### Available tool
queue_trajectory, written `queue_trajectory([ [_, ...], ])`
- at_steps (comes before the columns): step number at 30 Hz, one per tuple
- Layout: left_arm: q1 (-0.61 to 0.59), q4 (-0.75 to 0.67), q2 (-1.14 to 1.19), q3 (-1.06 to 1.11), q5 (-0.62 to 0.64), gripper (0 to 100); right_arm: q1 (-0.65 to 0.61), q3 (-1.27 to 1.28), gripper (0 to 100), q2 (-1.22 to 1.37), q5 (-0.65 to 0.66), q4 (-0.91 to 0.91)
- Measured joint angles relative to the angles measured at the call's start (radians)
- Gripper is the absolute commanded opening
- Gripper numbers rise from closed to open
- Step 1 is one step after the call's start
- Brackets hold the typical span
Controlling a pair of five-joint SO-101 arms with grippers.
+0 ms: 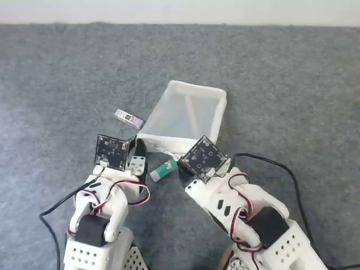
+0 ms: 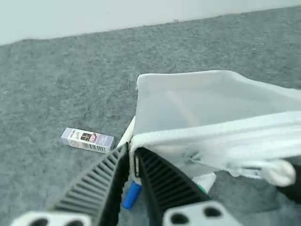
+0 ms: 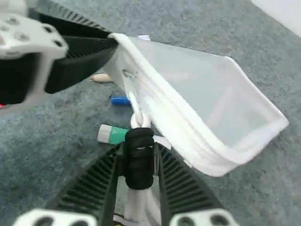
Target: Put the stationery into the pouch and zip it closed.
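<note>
The translucent white pouch [image 1: 185, 112] is held up over the grey carpet with its zipper edge toward the arms. My left gripper [image 2: 131, 153] is shut on the pouch's [image 2: 207, 113] near corner. My right gripper [image 3: 139, 147] is shut on the black zipper pull [image 3: 139, 157], whose white cord is knotted to the pouch [image 3: 207, 108]. On the carpet under the pouch's edge lie a green-and-white glue stick [image 3: 114, 134], a small blue item [image 3: 119, 100] and a pale pencil tip [image 3: 100, 77]. A long pale item shows faintly through the pouch wall [image 1: 191, 111].
A small white boxed item [image 1: 128, 117] lies on the carpet just left of the pouch; the left wrist view has it [image 2: 87, 140] beyond my fingers. Grey carpet runs to a pale wall at the back. The right arm's black cable [image 1: 287, 174] trails to the right.
</note>
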Motion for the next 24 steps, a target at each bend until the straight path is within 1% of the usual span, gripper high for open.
queue_trajectory([
  [3,-0.057,0.017,0.002,-0.021,0.0,1,0.037,-0.002,0.7,-0.003,0.0,-0.002],
  [7,-0.104,0.018,0.005,-0.035,0.0,1,0.049,-0.002,0.7,-0.003,0.0,-0.003],
  [24,-0.114,0.018,0.005,-0.035,0.0,1,0.221,-0.003,0.7,-0.009,-0.014,-0.003],
])
